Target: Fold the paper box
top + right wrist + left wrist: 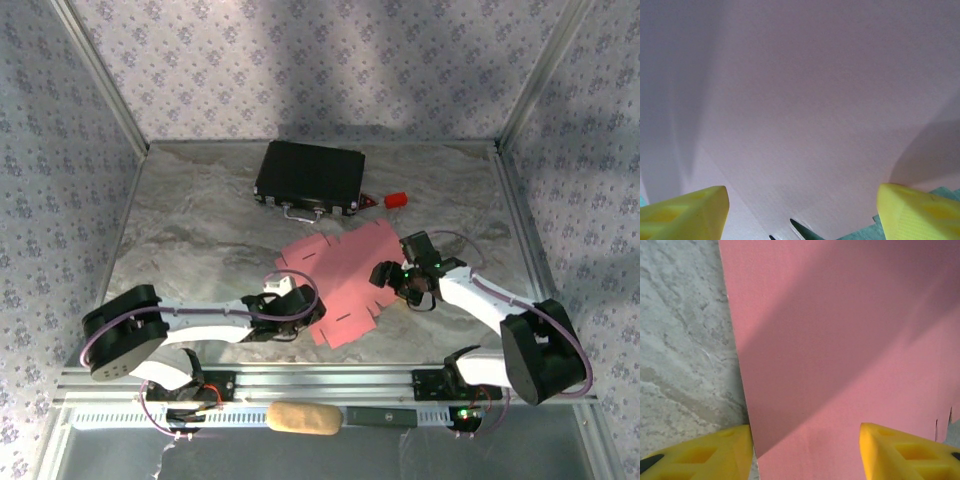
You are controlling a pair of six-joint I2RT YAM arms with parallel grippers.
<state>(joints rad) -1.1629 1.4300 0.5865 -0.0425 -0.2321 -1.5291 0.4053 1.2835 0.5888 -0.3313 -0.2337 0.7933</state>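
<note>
where paper box lies — black case beyond

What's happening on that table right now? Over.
Left gripper and right gripper open, one each side of paper box. Box lying unfolded. Black case, red block beyond, clear.

The left arm and right arm are 2 chains of white moulded links and bulky black joint housings, each with a thin mauve cable looping alongside. A green light glows at the right base. The left gripper and right gripper have yellow plastic fingers with moulded rectangular recesses.
</note>
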